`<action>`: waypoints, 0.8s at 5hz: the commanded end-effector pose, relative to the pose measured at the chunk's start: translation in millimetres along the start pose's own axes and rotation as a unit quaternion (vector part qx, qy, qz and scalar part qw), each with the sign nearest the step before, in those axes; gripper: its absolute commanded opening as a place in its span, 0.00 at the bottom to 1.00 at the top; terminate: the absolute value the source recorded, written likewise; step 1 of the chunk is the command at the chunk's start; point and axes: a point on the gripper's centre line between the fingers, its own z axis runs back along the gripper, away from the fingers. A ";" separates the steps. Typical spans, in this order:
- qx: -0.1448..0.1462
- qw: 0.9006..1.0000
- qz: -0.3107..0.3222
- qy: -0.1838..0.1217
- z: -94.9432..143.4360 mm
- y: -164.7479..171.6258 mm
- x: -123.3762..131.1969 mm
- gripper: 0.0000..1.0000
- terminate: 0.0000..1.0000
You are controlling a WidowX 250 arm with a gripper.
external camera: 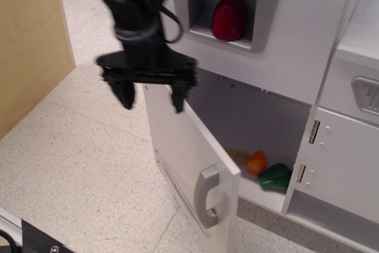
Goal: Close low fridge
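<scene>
I'm mid-swing on the closing step. The fridge door [192, 164] hangs roughly half shut, hinged at the left, its handle [207, 197] facing me, and the compartment behind it is open on the right, where an orange piece [257, 162] and a green piece [275, 176] lie on the shelf. My gripper [151, 96] sits at the door's top left corner, jaws spread wide and holding nothing; one finger seems to be just at the top edge, though blur hides any contact. Next, I judge, I must push the outer face toward the cabinet until it seats flush.
</scene>
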 end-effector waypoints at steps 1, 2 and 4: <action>0.046 0.998 -0.028 -0.017 -28.0 41.9 -27.5 1.00 0.00; 0.037 0.999 -0.029 -0.014 -57.5 43.0 -33.3 1.00 0.00; 0.001 1.000 0.001 -0.031 -98.0 18.6 -24.1 1.00 0.00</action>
